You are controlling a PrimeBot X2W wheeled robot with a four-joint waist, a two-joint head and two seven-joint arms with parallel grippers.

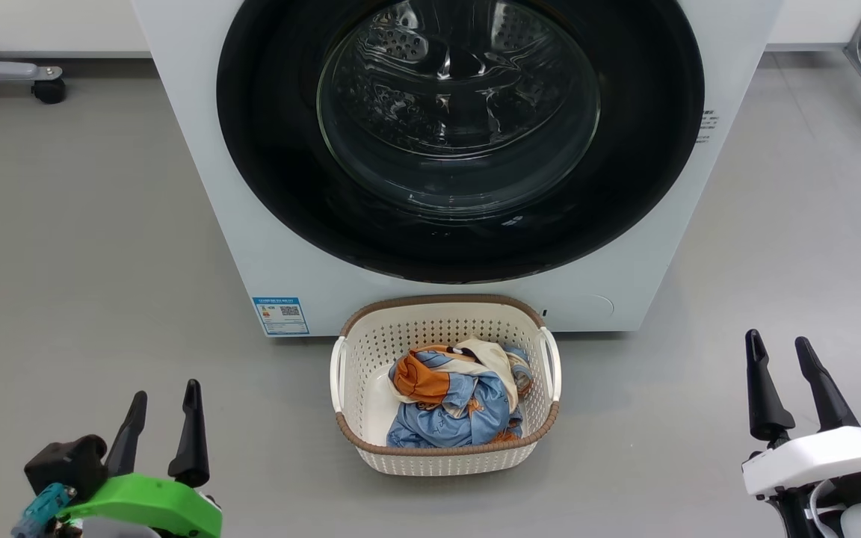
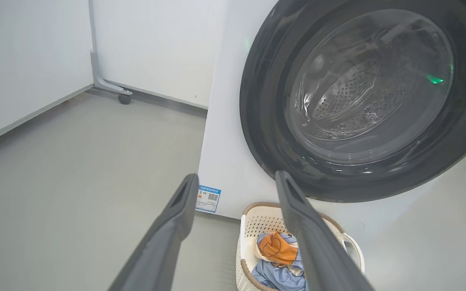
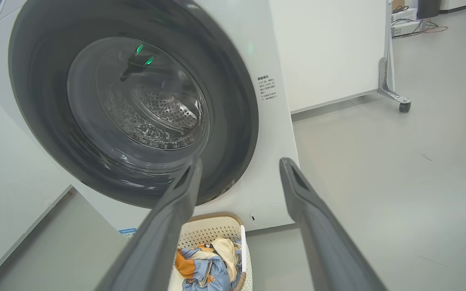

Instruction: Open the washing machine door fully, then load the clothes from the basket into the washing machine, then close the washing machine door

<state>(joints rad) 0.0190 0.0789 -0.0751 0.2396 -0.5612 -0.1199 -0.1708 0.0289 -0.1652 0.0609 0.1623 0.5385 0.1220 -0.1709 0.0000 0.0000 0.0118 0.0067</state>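
A: How are the jaws held?
B: The left gripper [image 1: 166, 390] and the right gripper [image 1: 778, 338] are held spread, nothing grasped.
A: Where are the clothes [image 1: 451, 400] kept?
B: Heaped in the basket [image 1: 371, 347], which is set just before the washing machine [image 1: 199, 164]; the washing machine door [image 1: 273, 157] is seen shut

Bright even light; glare on door [image 1: 460, 127]

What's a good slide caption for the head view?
Washing machine door shut; clothes wait in the basket; left gripper and right gripper open, empty.
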